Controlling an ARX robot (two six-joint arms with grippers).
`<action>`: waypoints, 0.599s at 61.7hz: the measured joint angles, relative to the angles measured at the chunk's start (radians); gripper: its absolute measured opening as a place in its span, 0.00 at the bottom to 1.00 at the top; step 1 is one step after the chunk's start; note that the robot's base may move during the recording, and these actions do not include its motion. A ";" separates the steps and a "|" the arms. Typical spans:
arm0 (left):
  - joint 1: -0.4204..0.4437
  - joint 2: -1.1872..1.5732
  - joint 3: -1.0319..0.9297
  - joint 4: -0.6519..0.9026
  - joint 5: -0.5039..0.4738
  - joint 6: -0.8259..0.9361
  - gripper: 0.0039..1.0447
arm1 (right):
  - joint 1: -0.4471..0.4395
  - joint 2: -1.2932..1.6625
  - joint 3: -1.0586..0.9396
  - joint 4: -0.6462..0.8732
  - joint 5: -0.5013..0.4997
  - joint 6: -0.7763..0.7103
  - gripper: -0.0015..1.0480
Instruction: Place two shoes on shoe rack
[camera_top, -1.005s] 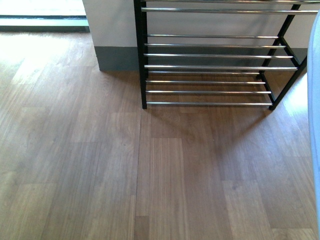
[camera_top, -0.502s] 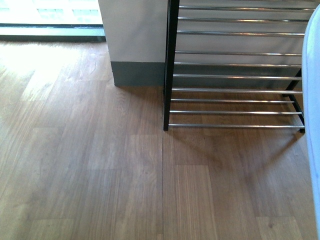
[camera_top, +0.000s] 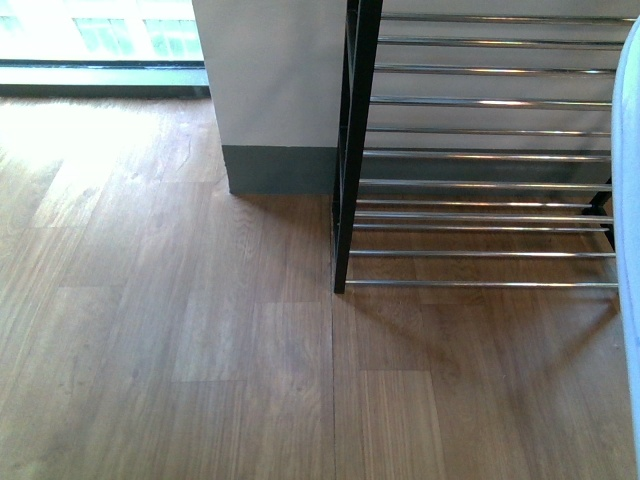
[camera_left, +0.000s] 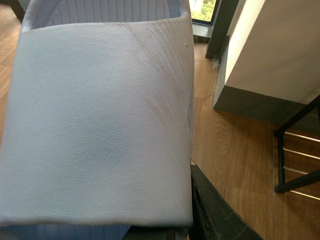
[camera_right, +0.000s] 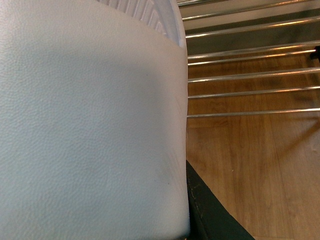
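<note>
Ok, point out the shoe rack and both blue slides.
shoe rack (camera_top: 350, 150), front view, on its black front post.
left-arm slide (camera_left: 100, 125), left wrist view, middle of the strap.
right-arm slide (camera_right: 90, 125), right wrist view, middle of the strap.

Readable markings: none are showing in any view.

- Pale blue slide (camera_left: 100, 125), filling the left wrist view: its strap is presenting only a plain pebbled grain, and no brand, size or number is appearing on it.
- Second slide (camera_right: 90, 125), filling the right wrist view: it is showing the same plain grain and nothing legible.
- Shoe rack (camera_top: 480, 155): its black frame and chrome bars are carrying no label, tag or sign.
</note>
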 joint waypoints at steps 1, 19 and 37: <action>0.000 0.000 0.000 0.000 0.000 0.000 0.01 | 0.000 0.000 0.000 0.000 0.000 0.000 0.01; 0.000 0.000 0.000 0.000 0.000 0.000 0.01 | 0.000 0.000 0.000 0.000 0.000 0.000 0.01; 0.000 0.000 0.000 0.000 0.000 0.000 0.01 | 0.045 -0.077 -0.062 0.307 0.207 -0.041 0.01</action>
